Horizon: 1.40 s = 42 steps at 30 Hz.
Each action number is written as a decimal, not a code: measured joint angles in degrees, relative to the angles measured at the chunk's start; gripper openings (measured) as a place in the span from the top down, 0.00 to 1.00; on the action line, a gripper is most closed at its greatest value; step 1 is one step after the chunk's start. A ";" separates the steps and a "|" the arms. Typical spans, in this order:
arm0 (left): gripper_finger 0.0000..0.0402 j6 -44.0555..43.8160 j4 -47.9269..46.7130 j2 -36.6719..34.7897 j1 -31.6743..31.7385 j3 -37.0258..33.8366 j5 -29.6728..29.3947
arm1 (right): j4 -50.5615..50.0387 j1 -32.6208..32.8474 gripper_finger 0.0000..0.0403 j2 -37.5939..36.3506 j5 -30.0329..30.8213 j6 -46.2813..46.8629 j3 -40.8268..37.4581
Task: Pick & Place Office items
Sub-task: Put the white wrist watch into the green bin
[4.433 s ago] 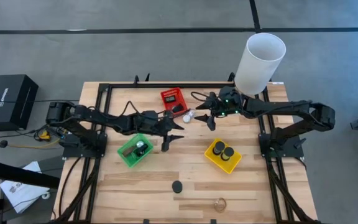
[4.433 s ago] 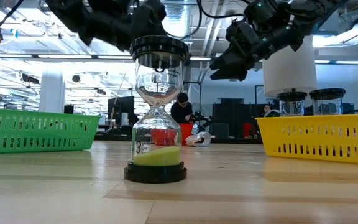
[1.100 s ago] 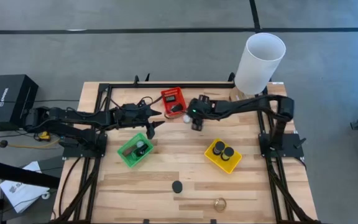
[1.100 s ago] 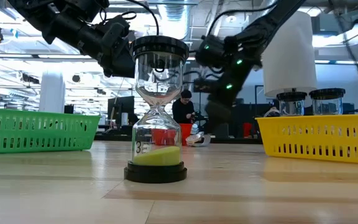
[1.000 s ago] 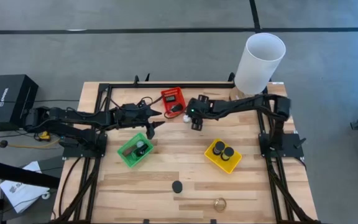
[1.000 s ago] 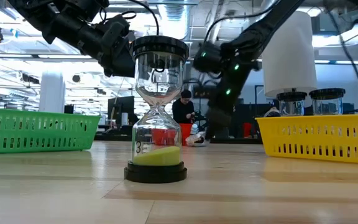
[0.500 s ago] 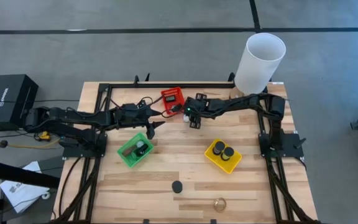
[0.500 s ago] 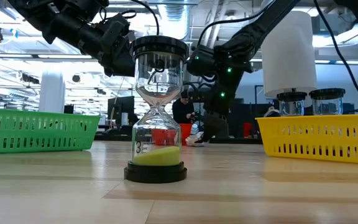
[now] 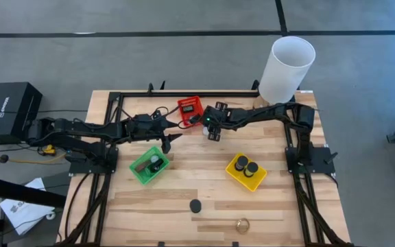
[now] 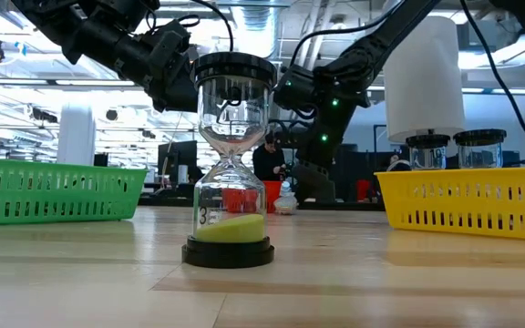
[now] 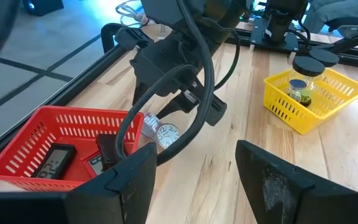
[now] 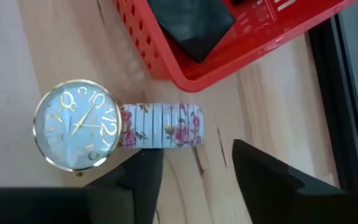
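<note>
Office items lie spread over our wooden table (image 9: 184,192). Nearest to us we see a gold round piece (image 9: 242,224) and a black-capped hourglass (image 10: 231,164) holding green sand. Farther in, the green basket (image 9: 147,167) on the left holds two dark items, and the yellow basket (image 9: 246,171) on the right holds two black-lidded jars (image 11: 307,73). Beyond these, our left gripper (image 9: 172,134) hangs over bare wood, just right of the green basket's far corner; its fingers (image 11: 278,180) stand apart and hold nothing. At the far middle, a wristwatch (image 12: 107,132) with a pale blue dial, gold rim and floral band lies flat on the wood, just beside the near right corner of the red basket (image 9: 190,110). Our right gripper (image 9: 212,132) hovers directly over the watch, its fingers (image 12: 272,177) spread to either side of the band, not touching it. The red basket holds a small digital display (image 11: 53,157) and a dark block (image 12: 192,25). A tall white cylinder (image 9: 286,68) stands at the far right corner.
</note>
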 joint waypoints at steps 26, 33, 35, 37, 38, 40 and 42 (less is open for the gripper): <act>0.47 0.00 -0.11 0.00 -0.02 0.02 0.02 | -3.49 5.63 1.00 -0.01 -4.12 7.69 0.00; 0.47 0.00 0.00 0.00 -0.04 0.02 0.02 | 0.69 8.33 1.00 -0.02 -4.34 7.35 0.00; 0.47 0.00 0.10 0.00 -0.04 0.02 0.01 | 2.43 8.56 1.00 -0.02 -4.48 7.33 0.00; 0.47 0.00 0.13 0.00 -0.04 0.02 0.01 | 3.43 8.88 1.00 -0.02 -6.46 7.26 0.00; 0.47 0.00 0.15 0.00 -0.04 0.02 0.02 | 3.51 9.12 1.00 -0.02 -7.57 7.26 0.00; 0.47 0.00 0.15 0.00 -0.04 0.02 0.02 | 2.87 9.59 1.00 -0.02 -8.63 7.28 0.00; 0.47 0.00 0.22 0.00 -0.04 0.02 0.02 | 0.51 9.89 1.00 -0.86 -8.59 7.28 -0.02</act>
